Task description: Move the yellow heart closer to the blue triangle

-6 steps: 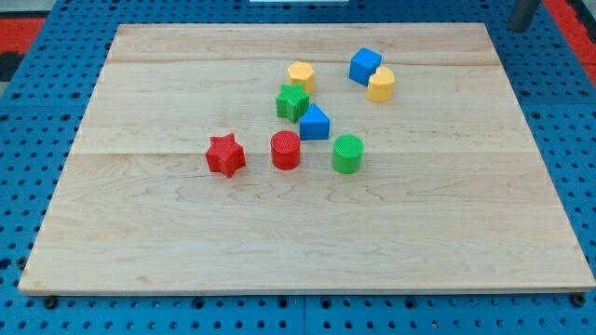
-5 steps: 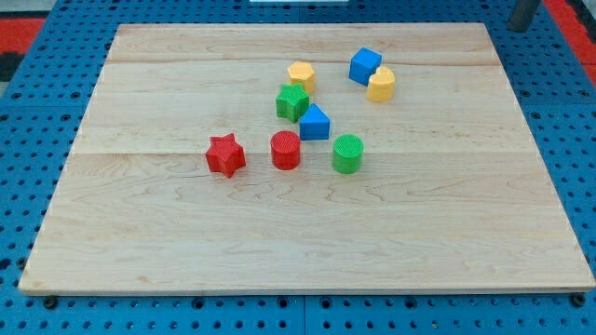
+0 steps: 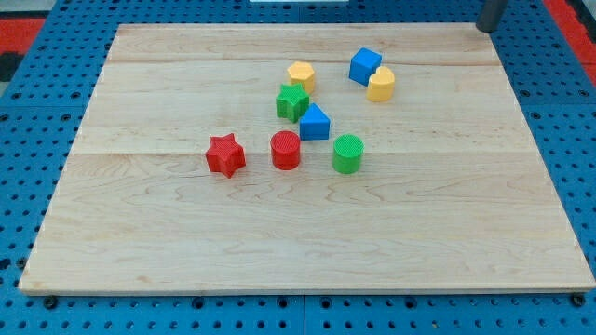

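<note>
My tip (image 3: 485, 28) sat way up in the upper right corner of the frame, just at the far edge of the wooden board (image 3: 186, 242), and only the lower stub of the dark rod showed there. It carried nothing and touched nothing (there is no jaw on it to open or close), and it stood well apart from every block.

And the yellow heart (image 3: 380, 84) was in the upper right part of the cluster, right of centre in the frame, pressed up against the lower right side of the blue cube (image 3: 365, 65). Of all the blocks those two lay nearest my tip, below it and to its left.

The blue triangle (image 3: 314, 122) lay lower and to the left of the heart, near the middle of the frame, with bare wood between the two. Touching its upper left side was the green star (image 3: 292, 101), and just above that star sat a second yellow block (image 3: 301, 74), rounded, its exact shape hard to call.

Lower in the frame ran a loose row: the red star (image 3: 224, 154) at the left, the red cylinder (image 3: 286, 150) beside it, and the green cylinder (image 3: 347, 154) at the right, just below the blue triangle.
</note>
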### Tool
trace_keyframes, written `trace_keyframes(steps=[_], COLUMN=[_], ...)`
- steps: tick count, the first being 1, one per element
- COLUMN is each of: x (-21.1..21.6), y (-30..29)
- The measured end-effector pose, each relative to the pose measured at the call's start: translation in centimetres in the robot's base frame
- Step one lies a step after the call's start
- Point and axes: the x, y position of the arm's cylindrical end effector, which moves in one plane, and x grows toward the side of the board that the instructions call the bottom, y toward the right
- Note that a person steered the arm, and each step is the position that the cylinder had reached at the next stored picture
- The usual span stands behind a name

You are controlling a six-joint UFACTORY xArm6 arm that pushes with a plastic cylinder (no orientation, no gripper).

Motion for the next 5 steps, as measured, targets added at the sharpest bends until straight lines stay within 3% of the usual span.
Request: trace_keyframes(steps=[1, 3, 5], x=[0.1, 6.7, 13.0], y=[-1.1, -0.7, -4.9])
